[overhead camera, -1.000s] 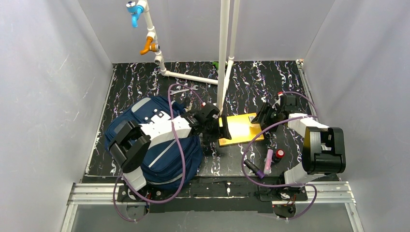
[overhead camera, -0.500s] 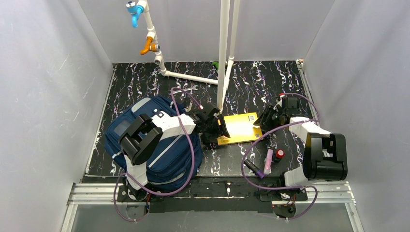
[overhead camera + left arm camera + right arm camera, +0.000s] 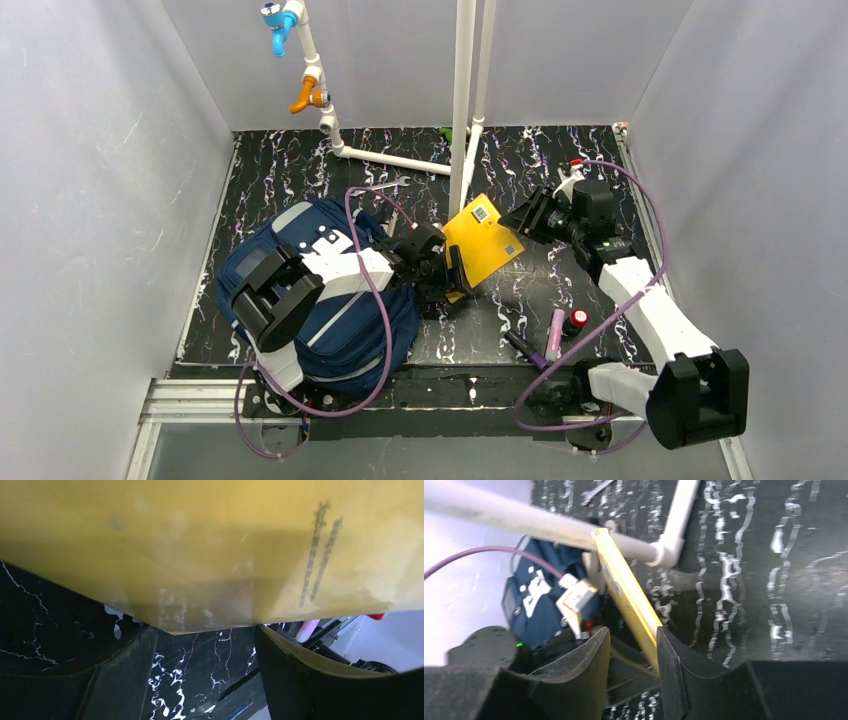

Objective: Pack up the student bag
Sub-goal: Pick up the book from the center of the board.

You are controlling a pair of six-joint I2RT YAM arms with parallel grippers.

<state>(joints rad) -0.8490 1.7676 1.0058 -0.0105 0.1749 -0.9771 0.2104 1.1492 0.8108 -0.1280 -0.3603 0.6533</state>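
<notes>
Book (image 3: 485,240) is leaning between spread left hand (image 3: 452,275) and right hand (image 3: 522,215) straddling its edge, grip uncertain; a loose hold is risking a slip short of the bag (image 3: 380,330).

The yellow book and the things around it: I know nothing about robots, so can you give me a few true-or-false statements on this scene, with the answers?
1. The yellow book lies flat on the table. False: it is tilted up at an angle, with one side raised.
2. The student bag sits on the left part of the table, partly under the left arm. True.
3. In the right wrist view, the book's thin edge runs between the fingers of the right tool. True.
4. The pink marker is already inside the bag. False: it lies on the table near the right arm's base, beside a small red-capped item.
</notes>
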